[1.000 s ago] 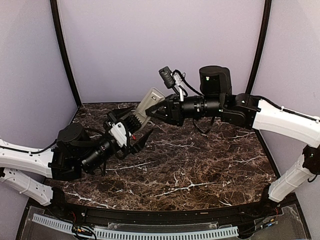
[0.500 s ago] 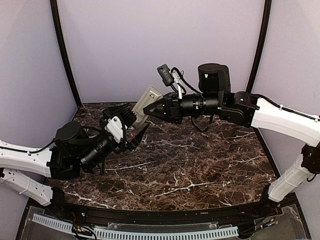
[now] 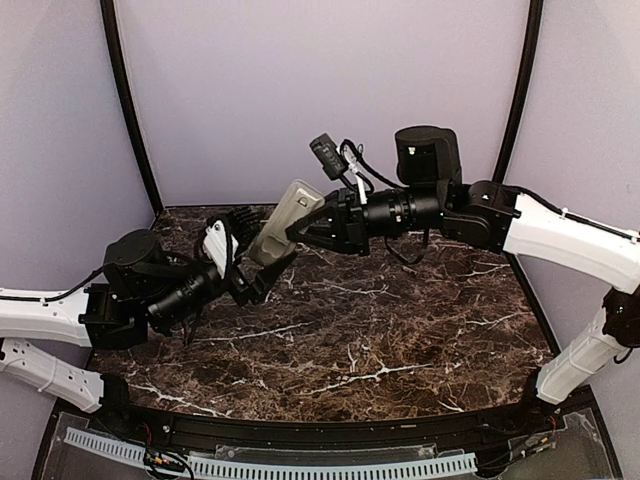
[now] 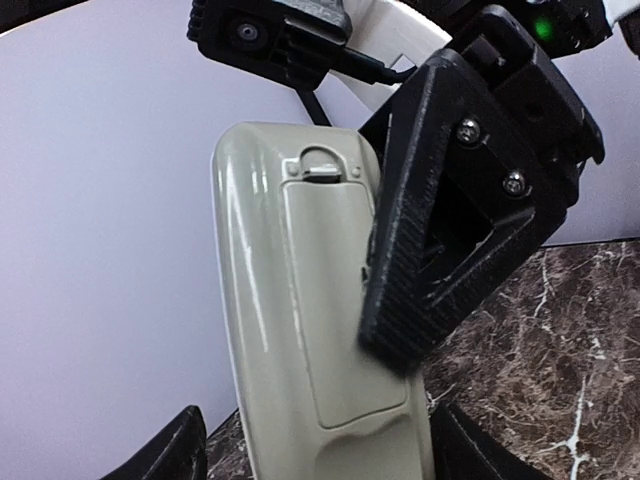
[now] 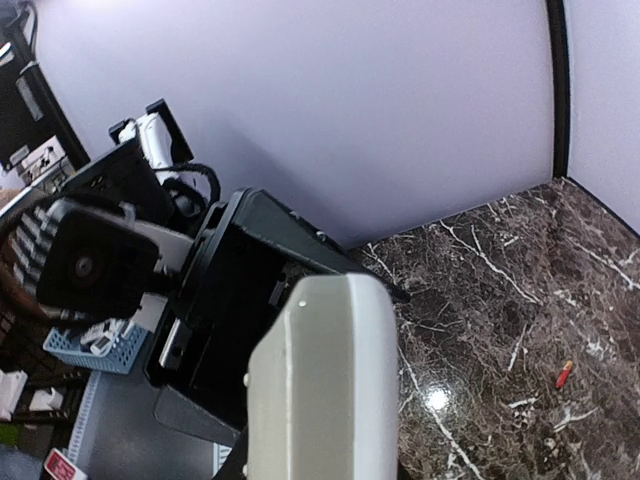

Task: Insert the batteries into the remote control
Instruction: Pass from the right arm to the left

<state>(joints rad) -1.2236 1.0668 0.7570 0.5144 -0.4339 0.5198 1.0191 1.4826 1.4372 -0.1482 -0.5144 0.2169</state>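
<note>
From where I stand, the remote control (image 3: 285, 212) is up in the air over the back left part of the marbled desk (image 3: 400, 330), not resting on anything. The right end effector (image 3: 300, 228) has it gripped: the arm reaches in from the right, and its black ribbed finger (image 4: 440, 230) is pressed against one long edge of the remote's body. The remote is tilted, its upper end leaning up toward the lilac back wall (image 3: 300, 80), and its greyish-beige back is turned toward the left arm. On that back the battery cover (image 4: 330, 300) sits shut in its place, with a small latch notch at its upper end. The left end effector (image 4: 320, 450) is down at the remote's lower end with its jaws spread wide. One dark fingertip shows on either side of the remote, and neither is pinching it as far as I can see. The two end effectors sit very close together, the left one lower and nearer the desk. One red battery (image 5: 565, 374) lies flat on the desk, a tiny slim cylinder well apart from the remote and from both arms. It shows only from the right wrist; from above I cannot pick it out against the veined stone pattern.
</note>
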